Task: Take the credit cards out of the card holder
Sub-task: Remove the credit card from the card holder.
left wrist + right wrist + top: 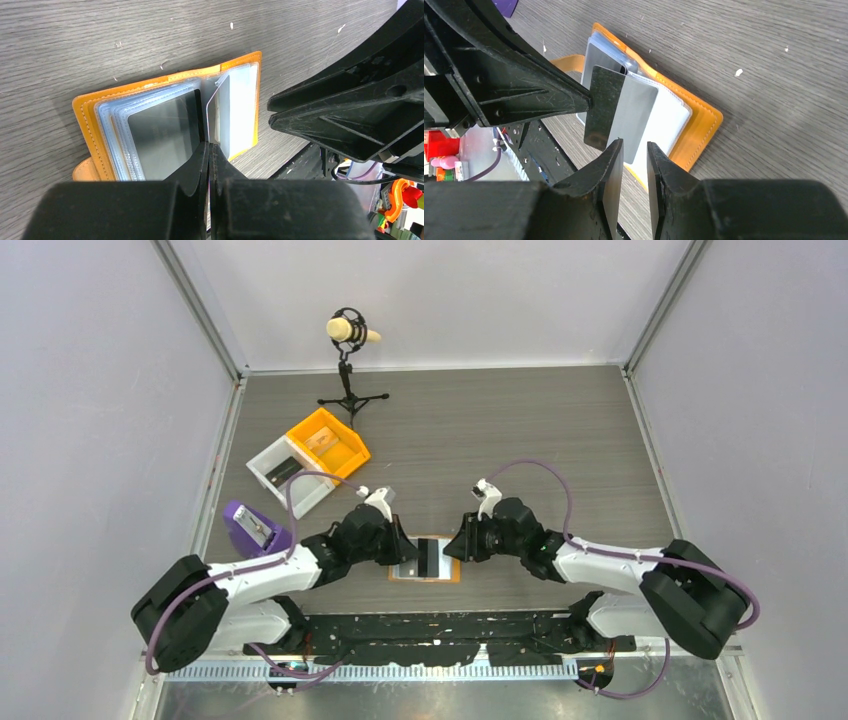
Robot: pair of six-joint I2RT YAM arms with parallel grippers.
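The card holder (398,574) lies open on the table between both arms, orange with pale plastic sleeves (85,120) (704,125). My left gripper (208,145) (404,548) is shut on the edge of a dark grey credit card (624,115), which it holds lifted and tilted over the holder; in the left wrist view the held card (219,112) shows nearly edge-on. Another dark credit card (160,132) sits in a sleeve on the holder's other half. My right gripper (634,148) (451,549) is open a little, its tips just short of the lifted card's free edge, nothing between them.
An orange bin (328,443) and a white bin (285,472) stand at the back left. A purple object (255,528) lies by the left arm. A microphone on a small tripod (352,335) stands at the far edge. The black arm mounts (430,630) run along the near edge.
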